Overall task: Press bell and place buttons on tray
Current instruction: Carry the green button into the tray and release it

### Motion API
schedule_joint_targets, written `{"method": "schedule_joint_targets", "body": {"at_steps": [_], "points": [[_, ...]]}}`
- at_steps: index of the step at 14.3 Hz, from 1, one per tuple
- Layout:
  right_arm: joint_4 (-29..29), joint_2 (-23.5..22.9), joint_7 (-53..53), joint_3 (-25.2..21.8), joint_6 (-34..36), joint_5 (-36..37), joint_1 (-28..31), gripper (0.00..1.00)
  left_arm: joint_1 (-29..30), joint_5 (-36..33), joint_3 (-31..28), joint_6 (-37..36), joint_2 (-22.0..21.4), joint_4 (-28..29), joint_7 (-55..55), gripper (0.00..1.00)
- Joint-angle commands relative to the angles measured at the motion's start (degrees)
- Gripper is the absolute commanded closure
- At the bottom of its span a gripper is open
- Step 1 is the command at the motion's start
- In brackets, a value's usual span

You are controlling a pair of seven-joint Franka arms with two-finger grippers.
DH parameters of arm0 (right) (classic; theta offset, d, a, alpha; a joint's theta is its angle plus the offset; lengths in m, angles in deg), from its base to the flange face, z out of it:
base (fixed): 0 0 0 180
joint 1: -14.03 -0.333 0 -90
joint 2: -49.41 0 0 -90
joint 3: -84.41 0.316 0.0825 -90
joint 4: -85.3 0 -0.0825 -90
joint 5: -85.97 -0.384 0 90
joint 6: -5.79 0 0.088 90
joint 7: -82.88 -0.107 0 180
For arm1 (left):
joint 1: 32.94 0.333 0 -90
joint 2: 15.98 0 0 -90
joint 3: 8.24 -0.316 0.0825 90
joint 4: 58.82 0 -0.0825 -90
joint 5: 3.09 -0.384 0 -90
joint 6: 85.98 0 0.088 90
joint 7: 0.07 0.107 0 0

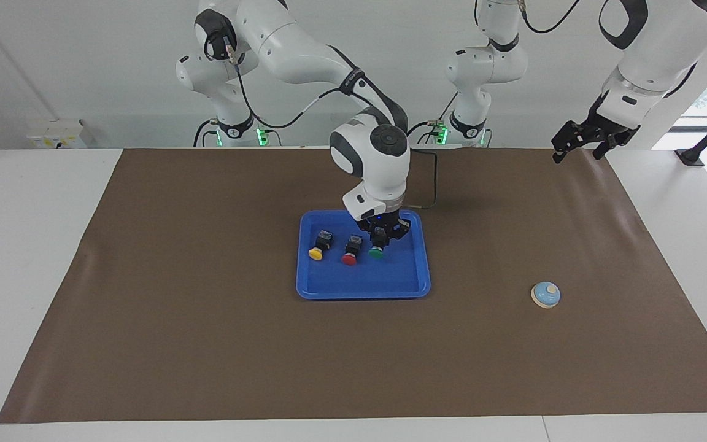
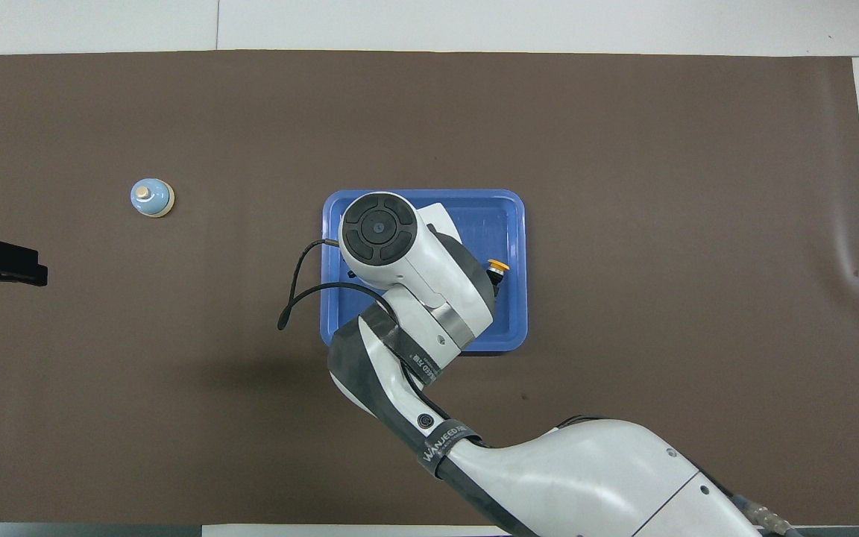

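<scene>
The right hand (image 1: 380,240) is closed tight on the green button (image 1: 376,250), low over the tray (image 1: 390,283) beside the red button (image 1: 350,251). The left hand (image 1: 583,142) waits open, well apart from the tray. The bell (image 1: 545,294) sits toward that arm's end.

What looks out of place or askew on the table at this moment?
Nothing stands out. The yellow button and red button lie tilted in the tray; the right gripper holds the green button there. The bell stands upright.
</scene>
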Motion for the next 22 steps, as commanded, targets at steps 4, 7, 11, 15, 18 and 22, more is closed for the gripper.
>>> {"method": "schedule_joint_targets", "body": {"at_steps": [4,7,11,15,18,22], "points": [[12.89,5.28,1.5,0.2,-9.68,0.69,-1.64,1.0,0.08,0.51,-0.07,-0.94,-0.01,-0.63,-0.33,0.0],[13.61,5.72,1.5,0.2,-9.86,0.69,-2.34,1.0,0.08,0.51,-0.16,-0.94,-0.01,-0.63,-0.33,0.0],[13.43,5.9,-3.58,0.38,-8.64,-0.27,-2.43,0.0,0.08,0.51,-0.16,-0.94,-0.01,-0.63,-0.33,0.0],[9.67,5.72,-5.43,0.38,-2.5,-0.36,-2.96,0.0,0.08,0.51,-0.16,-0.85,-0.01,-0.63,-0.33,0.0],[4.83,6.85,-5.44,0.03,3.22,-0.45,-1.38,0.0,0.08,0.51,-0.16,-0.85,-0.01,-0.63,-0.33,0.0],[4.47,13.88,-1.16,0.11,9.11,-0.36,6.69,0.0,-0.01,0.51,-0.16,-0.85,-0.01,-0.63,-0.33,0.0]]}}
